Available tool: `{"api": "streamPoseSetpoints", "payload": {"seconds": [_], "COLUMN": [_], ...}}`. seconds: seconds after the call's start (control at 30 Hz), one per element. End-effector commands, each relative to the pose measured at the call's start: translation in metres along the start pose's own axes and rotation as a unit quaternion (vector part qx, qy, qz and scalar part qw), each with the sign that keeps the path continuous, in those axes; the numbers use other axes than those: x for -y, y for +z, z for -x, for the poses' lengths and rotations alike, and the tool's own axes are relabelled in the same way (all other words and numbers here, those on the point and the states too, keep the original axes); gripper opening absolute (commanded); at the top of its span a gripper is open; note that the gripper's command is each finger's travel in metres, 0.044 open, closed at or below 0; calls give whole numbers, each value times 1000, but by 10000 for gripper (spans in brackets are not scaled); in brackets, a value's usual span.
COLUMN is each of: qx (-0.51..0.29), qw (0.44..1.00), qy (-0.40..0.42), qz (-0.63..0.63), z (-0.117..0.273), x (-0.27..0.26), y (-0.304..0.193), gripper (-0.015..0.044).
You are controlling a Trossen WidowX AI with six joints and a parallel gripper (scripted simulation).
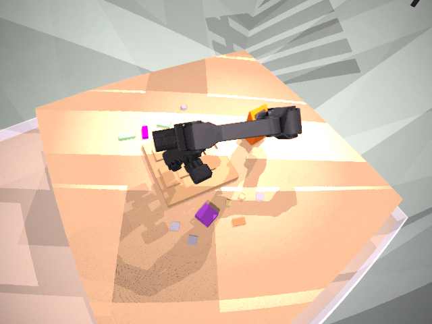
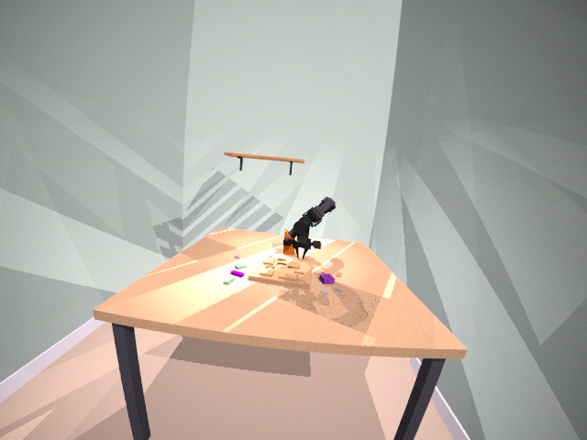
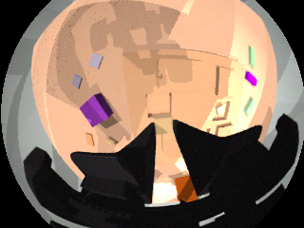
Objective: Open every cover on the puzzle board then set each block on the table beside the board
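Observation:
The tan puzzle board point(image 1: 174, 198) point(image 2: 265, 279) point(image 3: 135, 85) lies on the table, with raised tan covers and rails on it; the arm hides part of it in the top view. My gripper point(image 2: 301, 257) point(image 3: 163, 124) points down over the board and is shut on a small yellowish-tan block point(image 3: 163, 126), held between the fingertips in front of a square well in the wrist view. The exterior view shows the fingertips above the board's surface. Two small yellowish blocks lie on the table clear of the board, one point(image 1: 228, 202) nearer it and one point(image 1: 241, 196) farther. Which covers are open I cannot tell.
A purple box point(image 1: 206, 214) point(image 2: 326, 279) point(image 3: 96, 110) stands close beside the board. An orange wedge point(image 1: 255, 113) point(image 2: 287, 246) point(image 3: 184, 188) stands near the arm's base. A magenta piece point(image 1: 144, 132) point(image 2: 237, 273) point(image 3: 251, 78), green pieces, lavender squares and a flat orange piece point(image 1: 239, 221) lie around.

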State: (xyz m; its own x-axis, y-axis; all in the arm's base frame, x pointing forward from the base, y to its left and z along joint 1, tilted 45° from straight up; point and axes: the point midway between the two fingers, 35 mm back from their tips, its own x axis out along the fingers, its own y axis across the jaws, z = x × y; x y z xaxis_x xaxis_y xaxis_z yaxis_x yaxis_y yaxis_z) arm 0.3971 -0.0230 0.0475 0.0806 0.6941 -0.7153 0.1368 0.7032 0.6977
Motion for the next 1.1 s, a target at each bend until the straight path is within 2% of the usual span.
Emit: {"api": "streamPoseSetpoints", "payload": {"seconds": [0.0,1.07], "qx": [0,7], "qw": [1000,1000], "qy": [-2,-26], "qz": [2,-3], "z": [7,21], "x": [1,123], "y": [0,-16], "gripper": [80,80]}}
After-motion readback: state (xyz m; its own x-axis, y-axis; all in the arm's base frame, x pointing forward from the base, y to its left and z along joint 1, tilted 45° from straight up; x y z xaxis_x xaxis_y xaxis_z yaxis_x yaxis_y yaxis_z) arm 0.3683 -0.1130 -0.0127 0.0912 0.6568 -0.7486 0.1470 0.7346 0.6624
